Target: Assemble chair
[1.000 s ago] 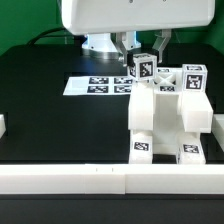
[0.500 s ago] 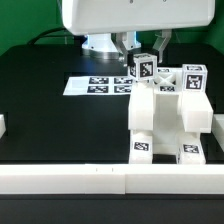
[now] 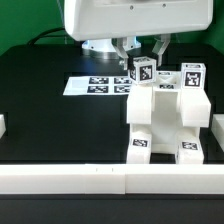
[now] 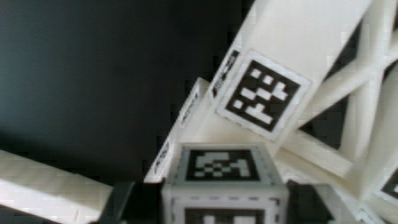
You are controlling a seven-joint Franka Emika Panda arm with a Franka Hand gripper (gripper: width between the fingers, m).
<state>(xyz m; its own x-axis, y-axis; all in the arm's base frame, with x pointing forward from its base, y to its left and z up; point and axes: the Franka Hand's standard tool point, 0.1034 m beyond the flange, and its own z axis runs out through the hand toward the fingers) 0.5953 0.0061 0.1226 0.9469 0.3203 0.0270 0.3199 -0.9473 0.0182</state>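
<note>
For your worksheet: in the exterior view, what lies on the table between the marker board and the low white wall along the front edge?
Nothing: in the exterior view, only bare black table lies between the marker board and the front wall. The chair stands further right.

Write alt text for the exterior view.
A blocky white chair assembly with square tags stands on a black table, the robot's claw gripping its top tagged piece. The marker board lies flat behind it.

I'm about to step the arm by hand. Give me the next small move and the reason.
Probably lift the claw slightly and check the grip. It sits over the small tagged block atop the chair, and the fingers are closed on it.
</note>
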